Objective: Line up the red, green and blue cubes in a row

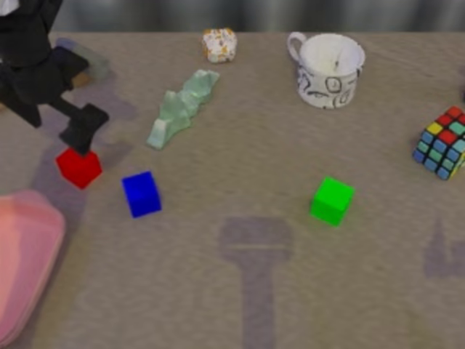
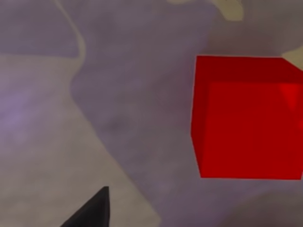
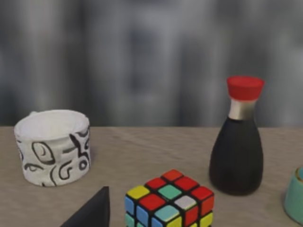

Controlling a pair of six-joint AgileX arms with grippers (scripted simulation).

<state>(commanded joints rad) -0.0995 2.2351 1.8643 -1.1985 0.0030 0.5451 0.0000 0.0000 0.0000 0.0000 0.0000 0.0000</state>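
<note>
The red cube [image 1: 79, 167] lies on the table at the left. My left gripper [image 1: 81, 135] hangs just above its far side, open, with nothing held. In the left wrist view the red cube [image 2: 246, 118] fills the side of the picture and one dark fingertip [image 2: 97, 208] shows apart from it. Just right of the red cube is the blue cube [image 1: 141, 193]. Farther right, alone, sits the green cube [image 1: 332, 201]. My right arm is parked outside the top view; its wrist view shows a single fingertip [image 3: 97, 208], set wide to one side.
A pink lidded tray [image 1: 22, 254] lies at the front left. A pale green jagged piece [image 1: 182, 107], a speckled block [image 1: 219, 45] and a patterned mug [image 1: 328, 70] stand at the back. A puzzle cube [image 1: 442, 142] sits at the right, beside a dark bottle [image 3: 236, 142].
</note>
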